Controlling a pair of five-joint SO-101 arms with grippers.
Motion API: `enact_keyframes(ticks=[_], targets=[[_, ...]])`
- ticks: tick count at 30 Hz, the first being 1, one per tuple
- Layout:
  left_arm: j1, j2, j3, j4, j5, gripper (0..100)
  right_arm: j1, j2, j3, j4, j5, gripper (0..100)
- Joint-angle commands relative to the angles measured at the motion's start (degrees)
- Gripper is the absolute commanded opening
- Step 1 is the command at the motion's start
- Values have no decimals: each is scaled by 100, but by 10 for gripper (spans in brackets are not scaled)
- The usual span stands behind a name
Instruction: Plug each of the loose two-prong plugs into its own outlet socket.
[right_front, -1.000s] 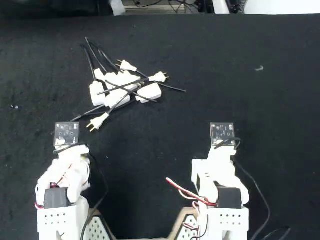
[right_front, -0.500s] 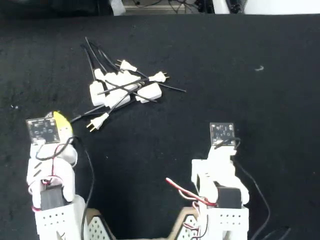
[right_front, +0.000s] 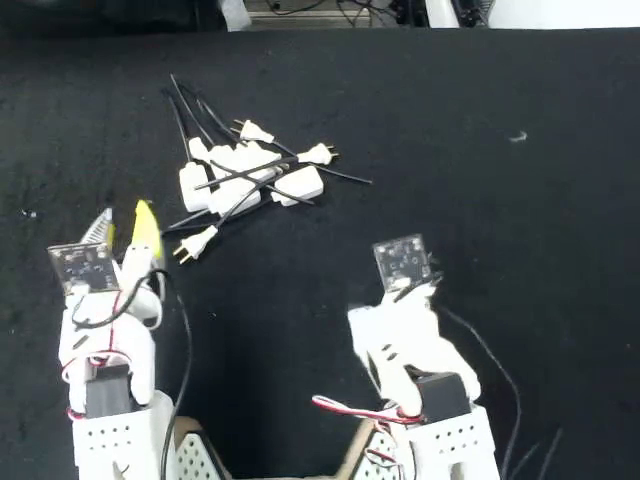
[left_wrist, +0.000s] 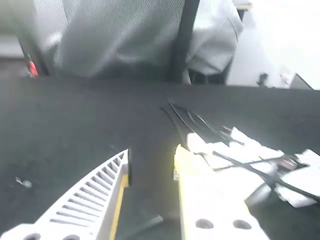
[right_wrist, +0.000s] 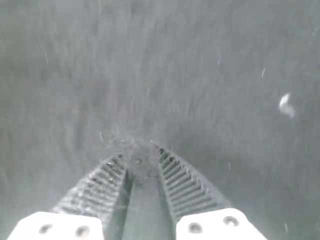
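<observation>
High view showed the left gripper (right_front: 122, 228) at about seven o'clock from the tangled heap of plugs and sockets (right_front: 250, 175). Its yellow finger (right_front: 146, 224) and grey finger (right_front: 101, 228) stood moderately wide apart, holding and touching nothing, and one loose two-prong plug (right_front: 197, 243) lay just beside it at three o'clock. The right gripper (right_wrist: 141, 156) was closed and empty, low over the black table (right_wrist: 165, 65), well apart from the heap at about four o'clock; whether its tips touched the surface could not be told.

Left gripper (left_wrist: 150, 160) has its fingers spread; right gripper (right_wrist: 141, 155) fingers closed.
</observation>
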Motion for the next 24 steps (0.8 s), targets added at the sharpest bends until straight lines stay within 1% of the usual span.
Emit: enact_keyframes(ticks=[1,3,4,7,9,11,15,17,20,24], targets=[[321,149,127,299,-53,152,448,-549,-488,-835,870,12],[330,352,171,176,105,152,607,-549,-866,-1152,1433,12],[321,484,180,114,273,152,668,-549,-1103,-1319,1512,12],[330,923,198,-114,677,152,765,-549,-2123,-1503,1213,12],[330,1178,198,-360,782,152,747,-505,-2914,-1486,897,12],[338,1345,198,-519,826,152,747,-497,-3644,-1486,791,16],[347,1521,198,-703,818,152,756,-330,-4954,-1468,791,97],[347,1521,198,-712,818,152,756,-4,-5490,-1363,791,117],[347,1547,198,-686,774,152,756,760,-6123,-1213,791,116],[347,1565,198,-677,774,152,738,2167,-6413,-1055,756,116]])
